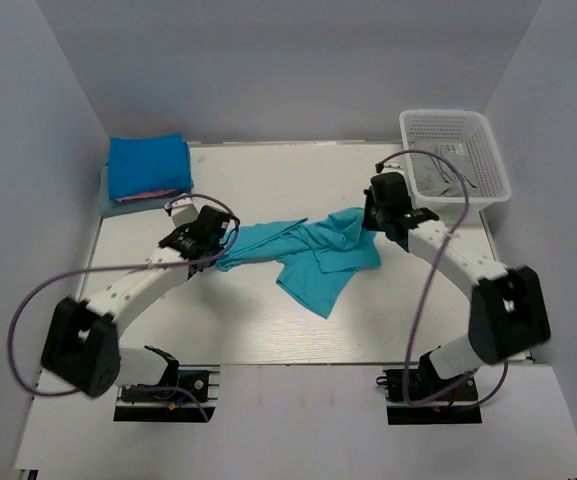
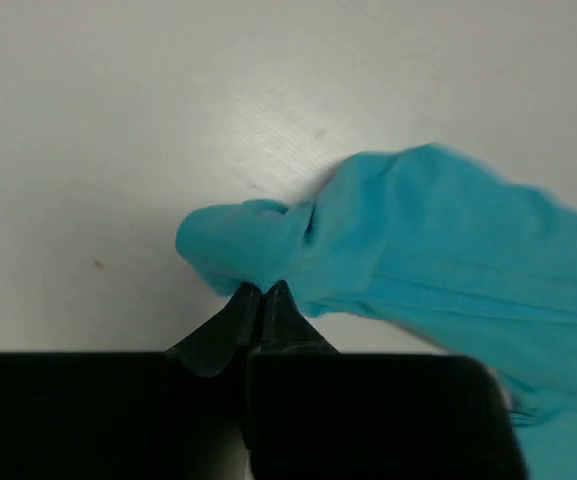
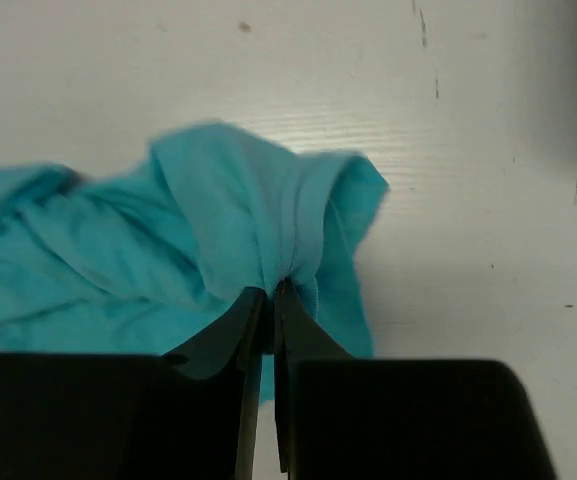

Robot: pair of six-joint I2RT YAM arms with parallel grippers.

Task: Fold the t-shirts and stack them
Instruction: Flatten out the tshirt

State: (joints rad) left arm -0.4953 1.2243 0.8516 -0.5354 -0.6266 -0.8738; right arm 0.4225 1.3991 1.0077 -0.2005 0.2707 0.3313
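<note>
partly under cable (image 1: 418,152), grey t-shirt (image 1: 433,180)

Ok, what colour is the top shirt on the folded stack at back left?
The top shirt is deep blue, clearest in the top external view.
</note>
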